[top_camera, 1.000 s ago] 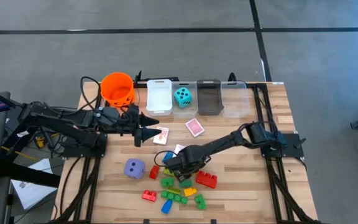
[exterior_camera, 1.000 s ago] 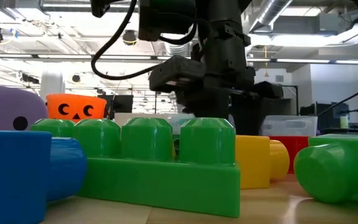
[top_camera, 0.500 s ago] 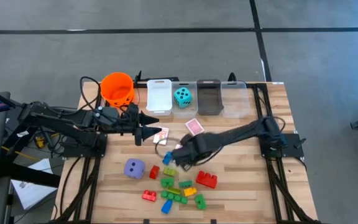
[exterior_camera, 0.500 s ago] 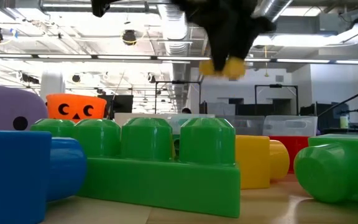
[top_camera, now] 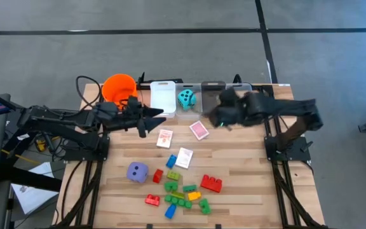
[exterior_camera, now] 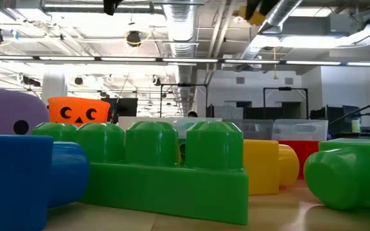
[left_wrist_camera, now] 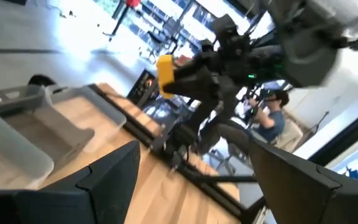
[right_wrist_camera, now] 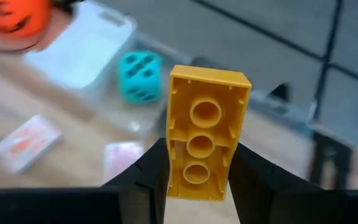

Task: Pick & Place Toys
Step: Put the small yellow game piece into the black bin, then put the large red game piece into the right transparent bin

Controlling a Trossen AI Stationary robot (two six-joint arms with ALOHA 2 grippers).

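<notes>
My right gripper (right_wrist_camera: pixel 197 169) is shut on a yellow brick (right_wrist_camera: pixel 205 127) and hangs high above the bins at the table's far edge (top_camera: pixel 216 118); the low view shows the brick (exterior_camera: pixel 255 10) at the very top. A teal die (top_camera: pixel 186 98) sits in a clear bin. Loose bricks (top_camera: pixel 183 191), a purple die (top_camera: pixel 137 172) and pink-backed cards (top_camera: pixel 164 138) lie flat on the table. My left gripper (top_camera: pixel 159 116) hovers open and level beside the orange bucket (top_camera: pixel 119 89), holding nothing. My right gripper pinches the yellow brick's two long sides (right_wrist_camera: pixel 173 177) between its two fingers, at the brick's near end. The fingers lie along the brick and slant downward. The brick juts out past the fingertips, its hollow underside toward the wrist camera, lifted clear of everything.
A white bin (top_camera: pixel 162 97), a dark bin (top_camera: pixel 213 100) and a clear bin (top_camera: pixel 241 95) stand in a row along the far edge. Two more cards (top_camera: pixel 199 130) (top_camera: pixel 183 157) lie mid-table. The brick pile and a red brick (top_camera: pixel 211 184) fill the near middle.
My right gripper has lifted the yellow brick clear of the pile, risen high and swung toward the table's far edge, tipping as it went, to above the bins. My left gripper has drifted slightly toward the far edge, still open.
</notes>
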